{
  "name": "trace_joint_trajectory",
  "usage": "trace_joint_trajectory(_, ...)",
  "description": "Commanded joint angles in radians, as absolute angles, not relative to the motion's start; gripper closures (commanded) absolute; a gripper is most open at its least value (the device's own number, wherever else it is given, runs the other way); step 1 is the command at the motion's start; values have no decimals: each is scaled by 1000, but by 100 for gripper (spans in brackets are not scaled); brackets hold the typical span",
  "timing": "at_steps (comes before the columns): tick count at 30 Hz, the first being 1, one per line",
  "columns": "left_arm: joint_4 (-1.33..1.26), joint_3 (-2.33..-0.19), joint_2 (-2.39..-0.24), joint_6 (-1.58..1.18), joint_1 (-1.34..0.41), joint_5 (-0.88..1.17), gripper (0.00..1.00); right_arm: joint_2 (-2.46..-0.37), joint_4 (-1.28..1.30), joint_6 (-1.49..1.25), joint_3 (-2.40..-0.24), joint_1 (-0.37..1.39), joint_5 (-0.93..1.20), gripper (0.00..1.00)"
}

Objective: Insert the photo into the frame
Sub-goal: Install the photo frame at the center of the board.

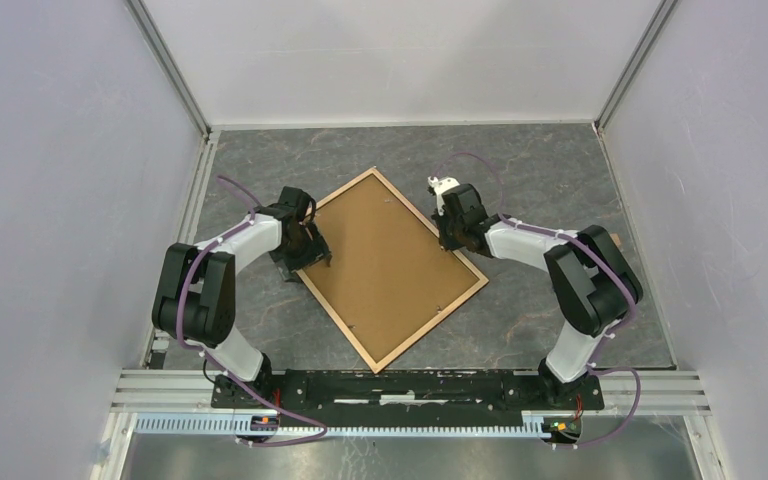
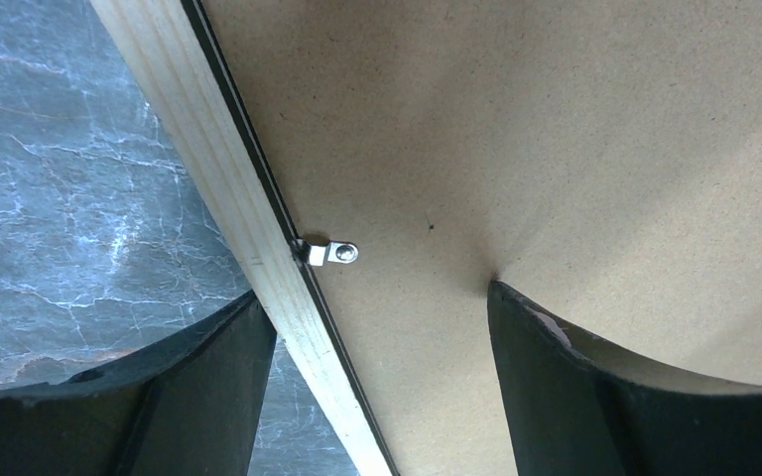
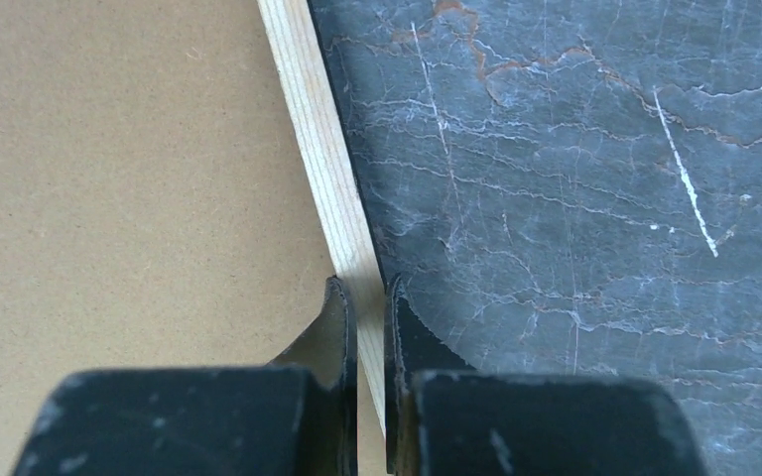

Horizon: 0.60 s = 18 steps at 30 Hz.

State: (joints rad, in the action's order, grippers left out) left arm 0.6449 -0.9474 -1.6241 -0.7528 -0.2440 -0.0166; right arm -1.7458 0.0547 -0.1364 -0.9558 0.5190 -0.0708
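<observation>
Two rails covered: my right gripper (image 3: 365, 297) pinches the frame (image 1: 336, 321), my left gripper (image 2: 377, 297) stands spread astride its far rail; frame back-up on the table (image 1: 540, 170), photo unseen, so next, I judge, the metal tab (image 2: 335, 253) must turn, freeing the backing board (image 1: 390, 265).

1. One frame (image 3: 327, 178) is lying on one grey marbled table (image 1: 560, 180).
2. One brown backing board (image 1: 390, 265) is sitting inside its rails.
3. One small metal tab (image 2: 335, 253) is showing in the left wrist view; more cannot be counted from the overhead view.
4. Two arms are reaching in: the left arm (image 1: 210, 285) and the right arm (image 1: 585, 280).
5. Two grippers are showing: the left gripper (image 2: 377, 293) and the right gripper (image 3: 365, 288).
6. Four black fingers (image 2: 556, 397) are showing in all, two on each gripper.
</observation>
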Motion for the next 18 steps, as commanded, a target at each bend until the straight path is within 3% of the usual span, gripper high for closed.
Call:
trace_joint_trajectory(1,592,-945,-1616,-743,-250,36,18,-1795,217,-189,-988,542,-186,100)
trace_joint_trajectory(8,574,-950,-1622,-758,-250,52,18,-1720,254,-238,-983,550,-222,100)
trace_joint_trajectory(12,551,-989,-1664,-779,-250,100,20,-1692,201,-306,-931,552,-132,100)
trace_joint_trajectory(18,490,-1095,-1764,-803,-247,247,19,-1561,8,-508,-702,551,-87,100)
